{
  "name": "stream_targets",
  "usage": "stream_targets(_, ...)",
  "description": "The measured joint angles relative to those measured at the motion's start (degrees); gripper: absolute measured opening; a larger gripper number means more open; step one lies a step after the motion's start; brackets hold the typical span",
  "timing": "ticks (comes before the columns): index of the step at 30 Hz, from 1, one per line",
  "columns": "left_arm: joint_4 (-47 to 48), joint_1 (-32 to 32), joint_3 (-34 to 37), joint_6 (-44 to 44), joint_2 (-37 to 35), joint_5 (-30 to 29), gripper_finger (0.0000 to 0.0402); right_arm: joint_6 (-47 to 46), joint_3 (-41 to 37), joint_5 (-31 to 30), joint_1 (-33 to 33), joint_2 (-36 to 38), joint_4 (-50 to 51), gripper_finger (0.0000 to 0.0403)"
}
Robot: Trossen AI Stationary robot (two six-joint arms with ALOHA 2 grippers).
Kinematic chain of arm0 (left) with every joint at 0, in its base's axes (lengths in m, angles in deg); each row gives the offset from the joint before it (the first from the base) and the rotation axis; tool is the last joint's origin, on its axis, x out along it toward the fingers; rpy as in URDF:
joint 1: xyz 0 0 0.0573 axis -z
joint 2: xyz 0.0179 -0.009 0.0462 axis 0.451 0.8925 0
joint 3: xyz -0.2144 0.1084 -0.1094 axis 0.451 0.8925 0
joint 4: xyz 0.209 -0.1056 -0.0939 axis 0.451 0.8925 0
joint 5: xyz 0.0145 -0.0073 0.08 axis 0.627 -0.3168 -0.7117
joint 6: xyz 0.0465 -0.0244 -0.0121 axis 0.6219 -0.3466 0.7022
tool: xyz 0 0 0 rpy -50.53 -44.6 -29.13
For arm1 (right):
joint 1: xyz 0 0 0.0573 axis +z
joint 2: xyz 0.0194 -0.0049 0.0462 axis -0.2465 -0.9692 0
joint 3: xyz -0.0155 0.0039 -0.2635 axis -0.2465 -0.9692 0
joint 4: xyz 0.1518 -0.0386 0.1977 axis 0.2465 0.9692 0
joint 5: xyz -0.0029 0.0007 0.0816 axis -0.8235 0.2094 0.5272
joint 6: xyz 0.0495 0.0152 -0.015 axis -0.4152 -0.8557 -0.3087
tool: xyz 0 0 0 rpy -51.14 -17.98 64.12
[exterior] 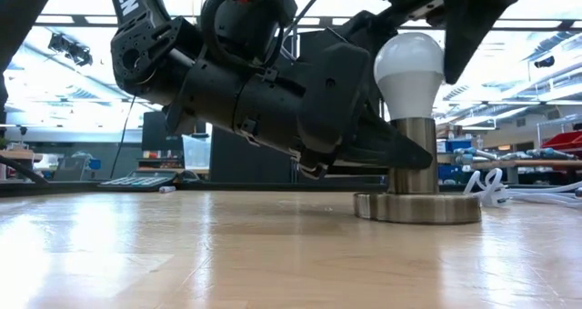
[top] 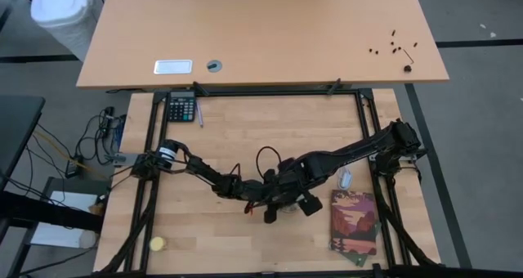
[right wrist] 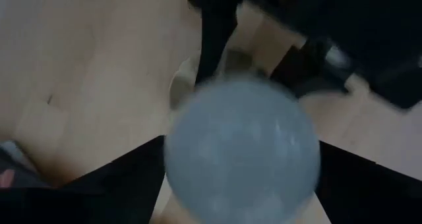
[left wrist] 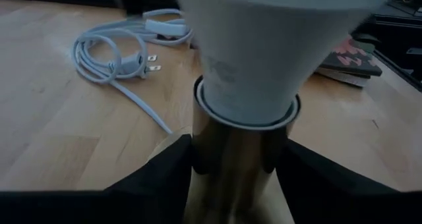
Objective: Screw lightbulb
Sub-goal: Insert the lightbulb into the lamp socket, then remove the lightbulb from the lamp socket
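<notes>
while left tool (left wrist: 234,178) grips socket stem (exterior: 414,154), right tool (right wrist: 241,165) clasps lightbulb (exterior: 410,71) mid-table

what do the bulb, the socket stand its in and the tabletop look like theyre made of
Lightbulb: matte white frosted shell, plastic or glass; it shows no glare, so I cannot tell which.
Socket stand: looks like polished metal, brass or steel toned; its upright tube and round base mirror the surroundings.
Tabletop: light wood, probably laminated planks with a satin finish; grain lines and soft reflections show.

Overhead, table-level, two perhaps near wrist views
</notes>
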Motion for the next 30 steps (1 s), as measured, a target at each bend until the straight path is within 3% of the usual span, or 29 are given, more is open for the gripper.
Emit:
stream_targets(9,4.9,0.1,0.1,0.3,-2.9,1.5,0.025,-5.3,0.8,2.2,0.2,2.9,4.4,0.0345)
stream_targets(16,15.8,0.3,0.1,0.2,-7.7,1.6,0.025,-10.0,-0.6,-2.3,0.6,11.7,1.6,0.0334)
stream_targets(30,46.0,2.3,0.1,-3.6,-18.8,-1.4,0.025,-21.9,-29.4,-6.6,2.6,37.4,-22.0,0.0327)
